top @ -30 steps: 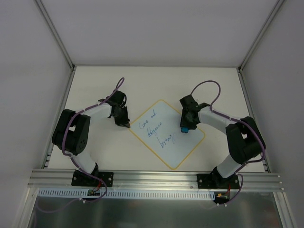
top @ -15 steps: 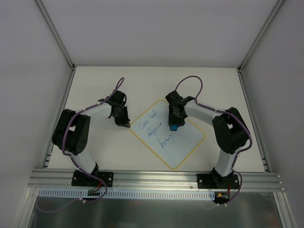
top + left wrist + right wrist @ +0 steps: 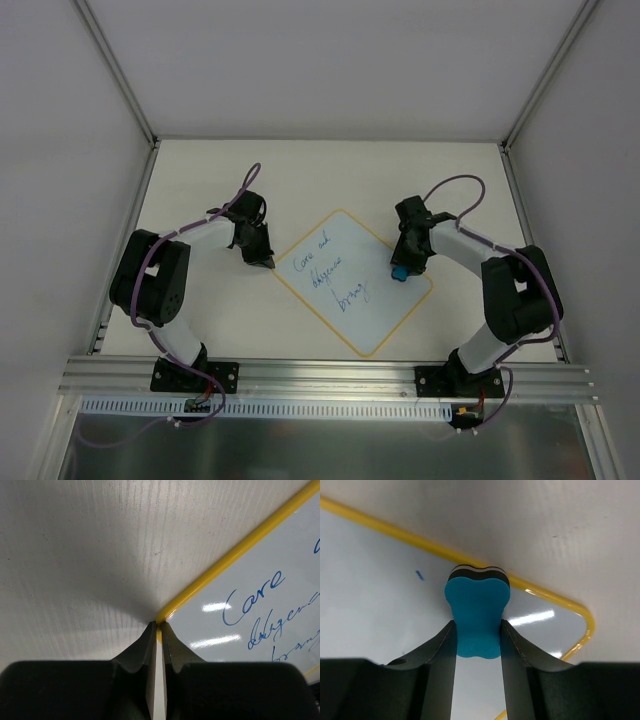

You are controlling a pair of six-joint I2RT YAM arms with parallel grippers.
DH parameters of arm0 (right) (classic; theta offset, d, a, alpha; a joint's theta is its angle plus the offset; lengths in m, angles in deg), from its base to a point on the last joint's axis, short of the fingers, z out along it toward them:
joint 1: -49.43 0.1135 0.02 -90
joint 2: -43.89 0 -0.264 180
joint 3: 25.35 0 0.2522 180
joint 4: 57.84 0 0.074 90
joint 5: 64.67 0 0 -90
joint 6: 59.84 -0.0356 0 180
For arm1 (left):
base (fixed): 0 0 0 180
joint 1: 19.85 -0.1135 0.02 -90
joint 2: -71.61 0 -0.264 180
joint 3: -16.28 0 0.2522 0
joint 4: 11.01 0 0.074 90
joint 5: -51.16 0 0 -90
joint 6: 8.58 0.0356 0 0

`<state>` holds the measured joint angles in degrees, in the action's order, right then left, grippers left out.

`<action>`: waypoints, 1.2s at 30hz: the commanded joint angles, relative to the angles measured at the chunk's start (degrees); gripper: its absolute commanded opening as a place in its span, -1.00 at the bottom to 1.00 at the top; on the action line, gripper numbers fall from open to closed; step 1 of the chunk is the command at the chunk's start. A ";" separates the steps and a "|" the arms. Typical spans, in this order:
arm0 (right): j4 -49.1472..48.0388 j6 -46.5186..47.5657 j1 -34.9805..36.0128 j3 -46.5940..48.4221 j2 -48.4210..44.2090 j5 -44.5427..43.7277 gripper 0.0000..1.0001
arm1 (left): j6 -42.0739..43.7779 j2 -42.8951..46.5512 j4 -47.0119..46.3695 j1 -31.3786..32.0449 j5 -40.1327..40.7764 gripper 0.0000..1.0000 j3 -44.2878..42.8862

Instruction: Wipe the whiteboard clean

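Note:
The whiteboard (image 3: 378, 312) lies turned like a diamond on the table, yellow-bordered, with blue handwriting (image 3: 330, 272) on its left half. My left gripper (image 3: 270, 262) is shut, its tips resting against the board's left corner. In the left wrist view the gripper (image 3: 157, 625) touches the yellow border (image 3: 240, 550) beside the writing (image 3: 250, 600). My right gripper (image 3: 400, 268) is shut on the blue eraser (image 3: 399, 272) near the board's right edge. The right wrist view has the eraser (image 3: 477, 605) between the fingers (image 3: 440, 650), flat on the whiteboard (image 3: 375, 585) by its border, with a small blue mark (image 3: 420, 574) to the left.
White walls with metal posts (image 3: 115, 70) enclose the cream table (image 3: 200, 320) on three sides. An aluminium rail (image 3: 320, 375) carrying both arm bases runs along the near edge.
The right gripper swept the eraser left over the board's middle, then back right to the board's right edge. The left gripper has stayed at the corner.

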<state>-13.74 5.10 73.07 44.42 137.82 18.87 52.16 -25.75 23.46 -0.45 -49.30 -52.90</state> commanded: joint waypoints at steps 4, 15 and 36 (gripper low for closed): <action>5.34 -1.75 -1.84 -1.96 0.11 -4.53 -0.99 | -0.19 0.07 1.26 -0.59 1.58 -1.00 1.72; 8.05 -3.15 5.54 17.45 15.75 0.92 -1.00 | -0.45 1.03 1.18 -0.59 0.35 -1.00 1.80; 5.60 18.37 7.90 3.67 0.73 2.67 -0.99 | -1.33 -0.28 1.00 -0.59 -0.17 -1.00 -0.13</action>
<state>-8.56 15.92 76.59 47.90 140.16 18.79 51.81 -25.14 22.91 -0.47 -49.32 -52.31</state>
